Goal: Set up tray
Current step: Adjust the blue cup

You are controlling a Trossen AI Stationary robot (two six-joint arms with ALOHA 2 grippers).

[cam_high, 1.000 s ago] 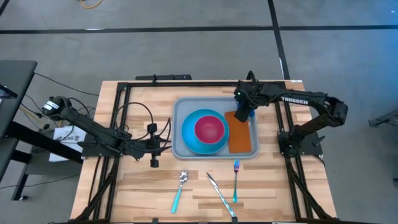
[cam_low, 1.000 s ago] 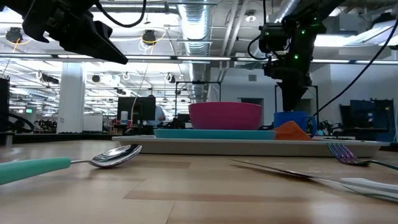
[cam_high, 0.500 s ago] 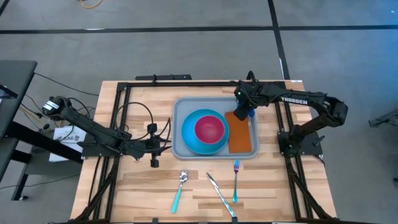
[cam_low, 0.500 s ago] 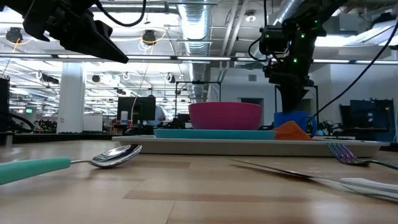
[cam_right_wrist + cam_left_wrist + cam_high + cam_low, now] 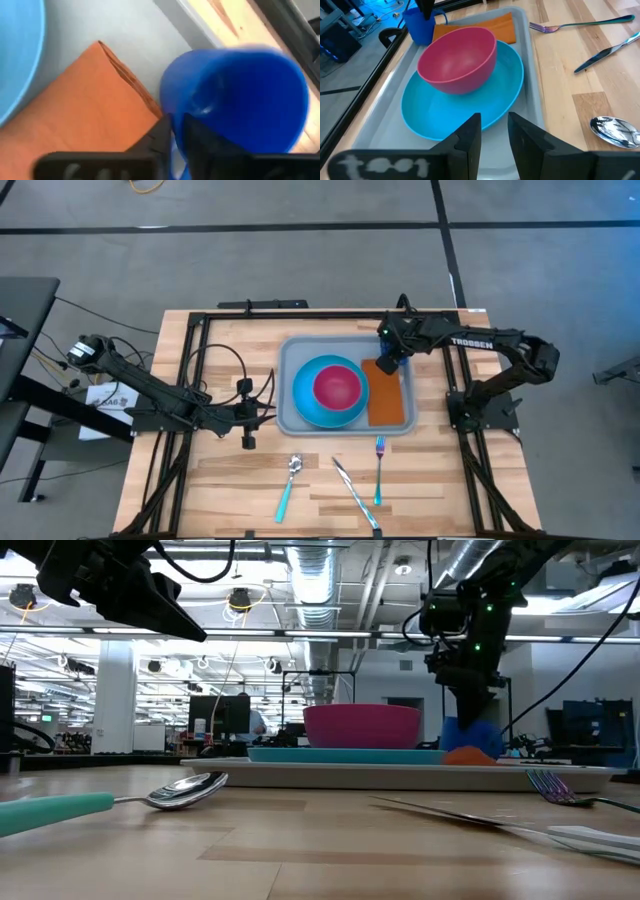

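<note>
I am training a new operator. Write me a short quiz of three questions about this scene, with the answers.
1. True or false: the pink bowl stands on the blue plate.
2. Which utensil on the table lies nearest the orange napkin?
3. Fill in: the fingers of the right gripper pinch the rim of the blue ____.
Key: 1 true; 2 the fork; 3 cup.
</note>
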